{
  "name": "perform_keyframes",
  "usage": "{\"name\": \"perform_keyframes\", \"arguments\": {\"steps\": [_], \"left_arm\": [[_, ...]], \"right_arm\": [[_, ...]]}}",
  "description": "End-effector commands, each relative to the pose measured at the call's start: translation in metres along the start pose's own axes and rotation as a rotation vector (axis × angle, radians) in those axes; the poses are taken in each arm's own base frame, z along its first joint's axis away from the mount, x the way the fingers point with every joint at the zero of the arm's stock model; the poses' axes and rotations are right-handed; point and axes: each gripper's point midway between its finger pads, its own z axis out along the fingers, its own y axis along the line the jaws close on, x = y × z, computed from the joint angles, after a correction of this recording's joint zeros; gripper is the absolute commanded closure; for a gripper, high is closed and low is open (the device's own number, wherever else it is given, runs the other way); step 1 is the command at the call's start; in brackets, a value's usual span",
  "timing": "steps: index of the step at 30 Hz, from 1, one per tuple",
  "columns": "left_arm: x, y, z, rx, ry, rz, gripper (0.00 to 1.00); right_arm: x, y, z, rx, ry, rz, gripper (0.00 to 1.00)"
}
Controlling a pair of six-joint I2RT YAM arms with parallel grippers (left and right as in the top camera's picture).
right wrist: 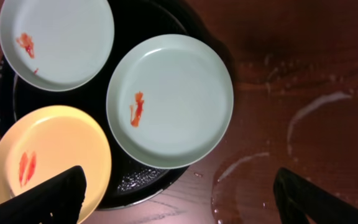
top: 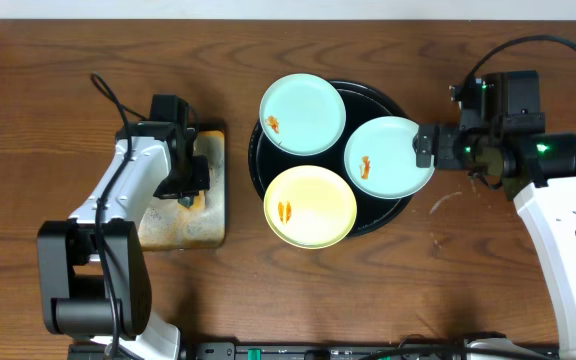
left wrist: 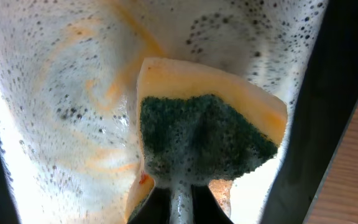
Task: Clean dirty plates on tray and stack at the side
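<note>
The round black tray (top: 376,101) holds three plates. A pale blue-green plate (top: 303,114) with an orange smear lies at the tray's back. A second blue-green plate (top: 388,157) with a smear overhangs the tray's right rim. A pale yellow plate (top: 310,206) with smears lies at the front. My right gripper (top: 426,148) is open and empty beside the right plate's edge. In the right wrist view its fingers (right wrist: 179,199) straddle that plate (right wrist: 169,99) and the tray rim (right wrist: 135,182). My left gripper (left wrist: 180,208) is shut on a yellow and green sponge (left wrist: 210,137).
The rust-stained rectangular metal tray (top: 181,228) lies at the left under my left gripper (top: 183,180), and its wet foamy surface (left wrist: 61,93) fills the left wrist view. Water streaks (right wrist: 303,124) lie on the wooden table to the right of the black tray.
</note>
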Motion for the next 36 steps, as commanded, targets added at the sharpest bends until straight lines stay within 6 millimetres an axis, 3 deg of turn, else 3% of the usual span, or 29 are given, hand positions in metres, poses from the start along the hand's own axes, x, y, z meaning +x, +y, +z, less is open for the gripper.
{"name": "perform_keyframes", "arguments": {"steps": [1, 9, 12, 18, 21, 22, 25, 31, 34, 36], "left_arm": [[-0.006, -0.003, -0.012, 0.037, -0.018, -0.078, 0.92], [-0.007, -0.004, -0.015, 0.041, -0.016, -0.139, 0.92], [-0.009, -0.025, -0.030, 0.155, 0.010, -0.140, 0.93], [-0.033, -0.087, -0.083, 0.428, -0.037, -0.066, 0.92], [-0.044, -0.124, -0.104, 0.481, -0.101, -0.009, 0.93], [-0.047, -0.149, -0.109, 0.510, -0.133, 0.013, 0.92], [-0.046, -0.187, -0.116, 0.559, -0.167, 0.044, 0.93], [-0.041, -0.269, -0.132, 0.695, -0.248, 0.112, 0.92], [-0.038, -0.296, -0.130, 0.739, -0.250, 0.116, 0.93], [-0.033, -0.310, -0.122, 0.751, -0.234, 0.118, 0.92]], "right_arm": [[-0.010, -0.009, -0.005, 0.024, -0.039, 0.031, 0.04], [-0.011, -0.014, -0.005, 0.035, -0.043, 0.042, 0.03], [-0.012, -0.016, -0.006, 0.040, -0.045, 0.044, 0.03], [-0.011, -0.019, 0.005, 0.046, -0.021, 0.053, 0.02], [-0.008, -0.030, 0.025, 0.097, 0.023, 0.058, 0.05], [-0.008, -0.038, 0.036, 0.140, 0.040, 0.059, 0.05], [-0.009, -0.045, 0.052, 0.156, 0.057, 0.068, 0.06], [-0.011, -0.071, 0.081, 0.187, 0.082, 0.118, 0.31], [-0.002, -0.077, 0.096, 0.159, 0.131, 0.148, 0.40], [0.005, -0.069, 0.109, 0.074, 0.175, 0.142, 0.42]]}}
